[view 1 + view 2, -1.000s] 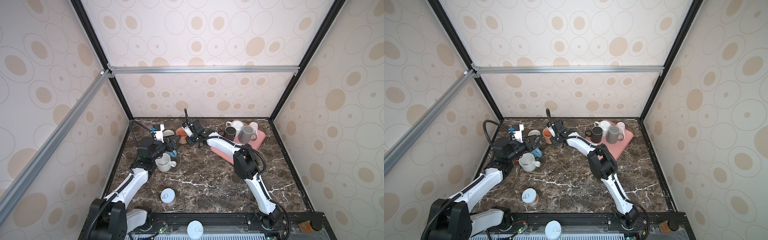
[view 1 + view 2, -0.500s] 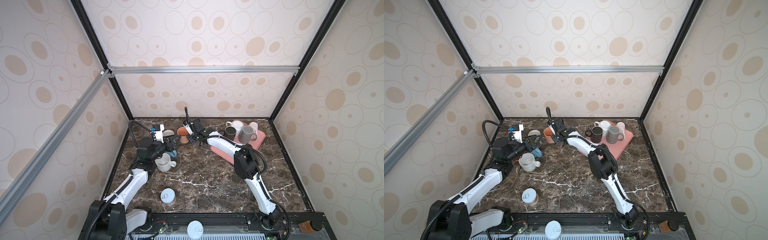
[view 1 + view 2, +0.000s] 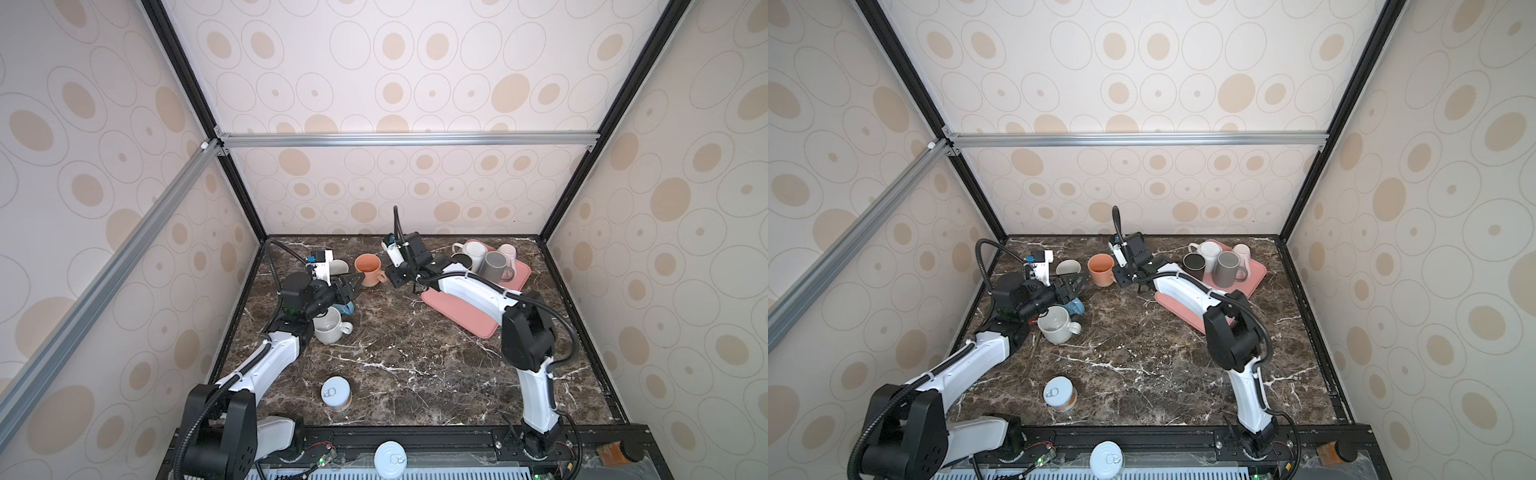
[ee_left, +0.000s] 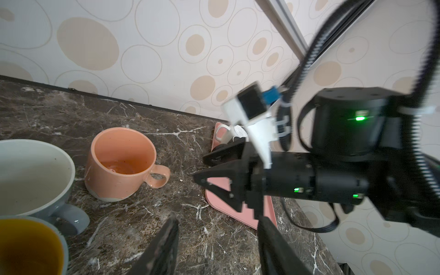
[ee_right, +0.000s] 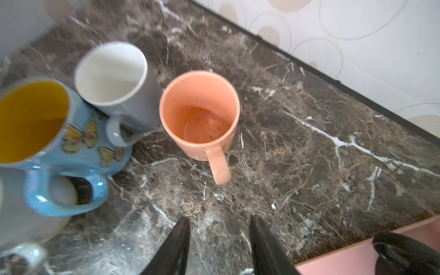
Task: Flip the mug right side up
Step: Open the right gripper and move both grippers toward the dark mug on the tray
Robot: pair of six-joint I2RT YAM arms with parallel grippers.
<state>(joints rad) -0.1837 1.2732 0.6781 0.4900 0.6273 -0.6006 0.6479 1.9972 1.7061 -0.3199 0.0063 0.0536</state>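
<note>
- The peach mug [image 3: 368, 268] stands right side up on the marble tabletop [image 3: 415, 353], in the upper middle of both top views. Its mouth faces up and its handle points toward the right gripper [image 5: 220, 226]. Only a few dark specks show on its inner bottom.
- The right gripper's fingers are apart with nothing between them. They sit just short of the handle, without touching it.
- The left gripper [image 4: 217, 238], left of centre in both top views, also has its fingers spread and holds nothing.
- A grey mug [image 5: 112, 76] with a white inside stands upright and empty just left of the peach mug.
- A blue butterfly mug [image 5: 78, 138] with a yellow inside stands close by the grey one; nothing shows in it.
- A white mug [image 3: 328, 326] sits upright and empty, lower and left of centre.
- A pink tray [image 3: 465, 316] at the upper right carries four mugs clustered at its far end; whether anything is in them cannot be told.
- A tin can [image 3: 336, 392] stands at lower centre with its pull-tab lid closed.
</note>
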